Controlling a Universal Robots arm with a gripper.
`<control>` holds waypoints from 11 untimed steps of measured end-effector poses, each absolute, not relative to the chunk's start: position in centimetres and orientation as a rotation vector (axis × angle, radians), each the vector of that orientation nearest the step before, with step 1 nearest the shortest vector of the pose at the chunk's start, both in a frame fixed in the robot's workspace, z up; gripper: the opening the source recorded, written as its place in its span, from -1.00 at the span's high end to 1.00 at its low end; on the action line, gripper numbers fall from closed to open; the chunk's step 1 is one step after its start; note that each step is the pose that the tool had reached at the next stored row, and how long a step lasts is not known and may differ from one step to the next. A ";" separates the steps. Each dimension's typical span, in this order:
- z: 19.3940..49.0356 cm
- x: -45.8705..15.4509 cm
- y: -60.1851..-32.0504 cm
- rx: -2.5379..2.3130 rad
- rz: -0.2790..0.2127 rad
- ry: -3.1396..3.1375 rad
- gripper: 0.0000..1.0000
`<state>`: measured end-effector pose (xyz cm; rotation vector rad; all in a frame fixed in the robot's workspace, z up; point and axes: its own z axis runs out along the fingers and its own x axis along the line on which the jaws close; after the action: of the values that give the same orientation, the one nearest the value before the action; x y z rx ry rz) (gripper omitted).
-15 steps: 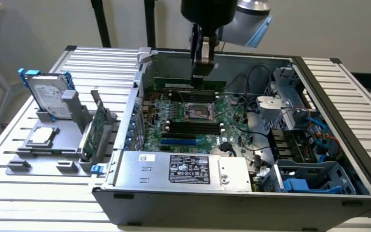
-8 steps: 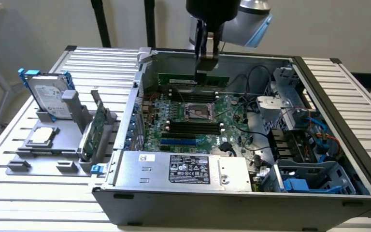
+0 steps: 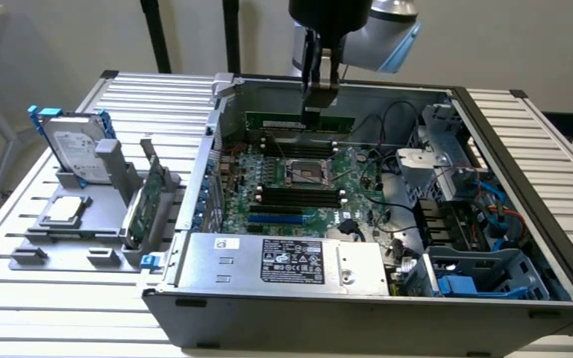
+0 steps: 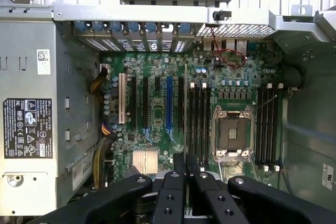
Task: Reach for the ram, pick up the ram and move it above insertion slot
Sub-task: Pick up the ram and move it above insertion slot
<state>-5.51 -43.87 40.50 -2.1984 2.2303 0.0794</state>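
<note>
Your open case on the desk holds the motherboard, a power supply and a drive cage. The arm hangs upright over the case's far side. Its jaws, gripper, are clenched on the ram, held on edge above the board's far slots.

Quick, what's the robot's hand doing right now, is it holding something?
Gripper: fingers closed on the ram, held above the motherboard inside the computer case.
</note>
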 end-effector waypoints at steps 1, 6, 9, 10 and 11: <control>40.5 -5.5 -43.9 -2.198 0.079 2.230 0.74; 40.5 -5.5 -43.9 -2.198 0.079 2.230 0.74; 40.5 -5.5 -43.9 -2.198 0.079 2.230 0.74; 40.5 -5.5 -43.9 -2.198 0.079 2.230 0.74; 40.5 -5.5 -43.9 -2.198 0.079 2.230 0.74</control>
<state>-5.51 -43.87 40.50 -2.1983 2.2303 0.0794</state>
